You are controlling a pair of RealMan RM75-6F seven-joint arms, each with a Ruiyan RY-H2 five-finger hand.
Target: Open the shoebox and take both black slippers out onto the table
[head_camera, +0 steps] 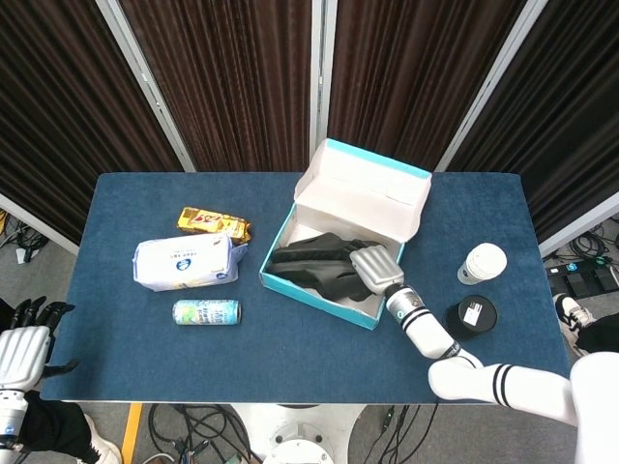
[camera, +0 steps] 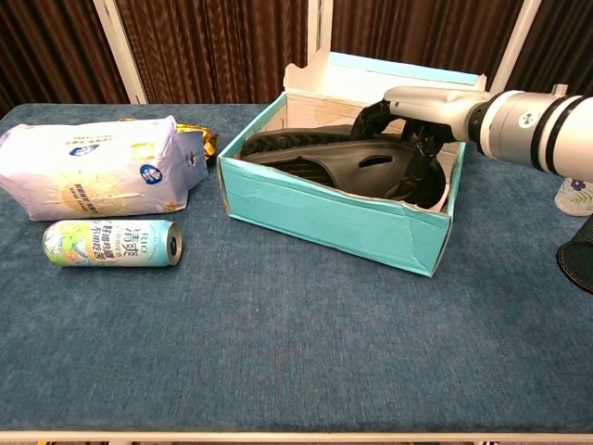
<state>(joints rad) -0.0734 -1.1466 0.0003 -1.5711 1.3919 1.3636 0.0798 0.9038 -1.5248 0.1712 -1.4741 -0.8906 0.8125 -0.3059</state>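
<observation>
Two hands show, but only one is at work. The right hand [camera: 412, 125] reaches into the open shoebox [camera: 334, 209], its dark fingers [camera: 417, 167] curled down over the heel end of the nearer black slipper [camera: 357, 165]. From the chest view the fingers wrap the slipper's edge on both sides and touch it; whether they truly grip it I cannot tell. The head view shows only the silver back of this hand [head_camera: 375, 268] covering the slipper's [head_camera: 314, 261] near end, with the fingers hidden beneath.

Both slippers lie inside the shoebox [head_camera: 329, 290], one behind the other, both partly in view; the lid stands upright at the far side.

The left hand [head_camera: 24, 348] appears only in the head view, at the lower left corner off the table's edge, fingers apart and holding nothing.

Left of the box, on the blue table [camera: 278, 352], sit a white tissue pack [camera: 93, 167], a gold snack packet [camera: 199, 141] behind it, and a drink can [camera: 111, 243] lying on its side. Right of the box stand a paper cup [head_camera: 481, 263] and a black round lid-like object [head_camera: 470, 315], which the chest view cuts off at its edge.
</observation>
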